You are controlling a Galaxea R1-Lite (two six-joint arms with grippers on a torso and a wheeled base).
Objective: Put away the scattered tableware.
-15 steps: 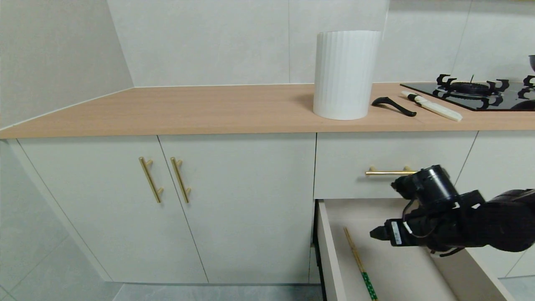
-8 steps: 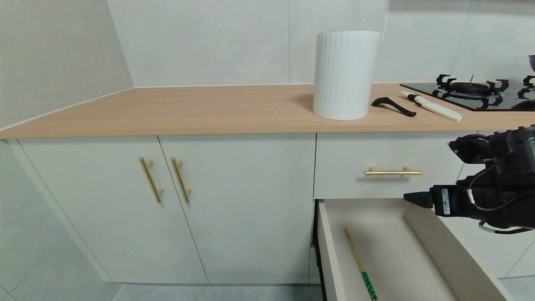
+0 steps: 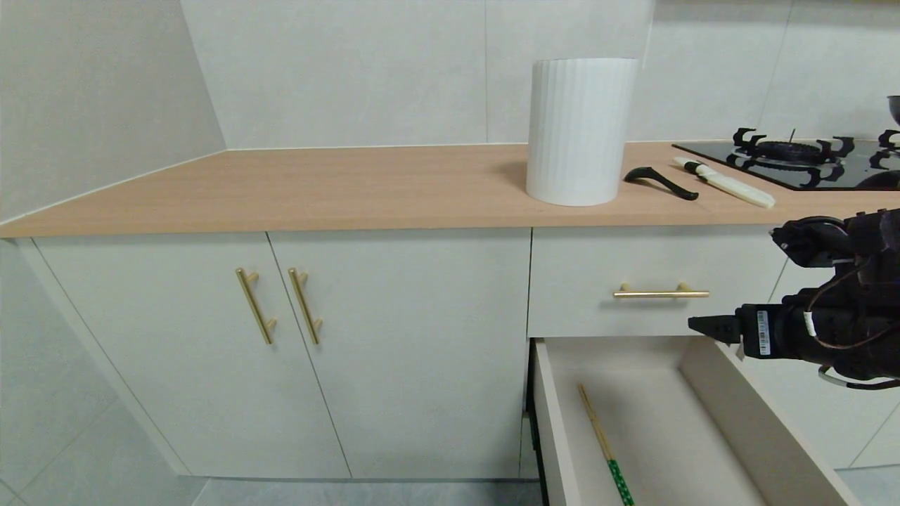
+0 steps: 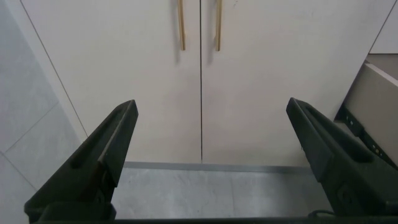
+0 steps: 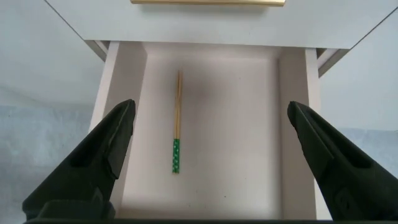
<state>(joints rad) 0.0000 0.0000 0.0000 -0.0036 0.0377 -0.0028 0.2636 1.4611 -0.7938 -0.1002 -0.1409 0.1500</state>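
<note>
Chopsticks lie flat in the open drawer, on its floor near the left wall, green-patterned ends toward the drawer front. My R gripper hangs above the drawer, by its right-rear corner per head view. Fingers are spread wide w/ nothing between them. Chopsticks sit below it and to its left, well apart, no contact. L gripper is also spread and empty, low down, facing the cabinet doors. On the countertop: white ribbed canister, black utensil just right of it, white knife beside that, next to the hob.
</note>
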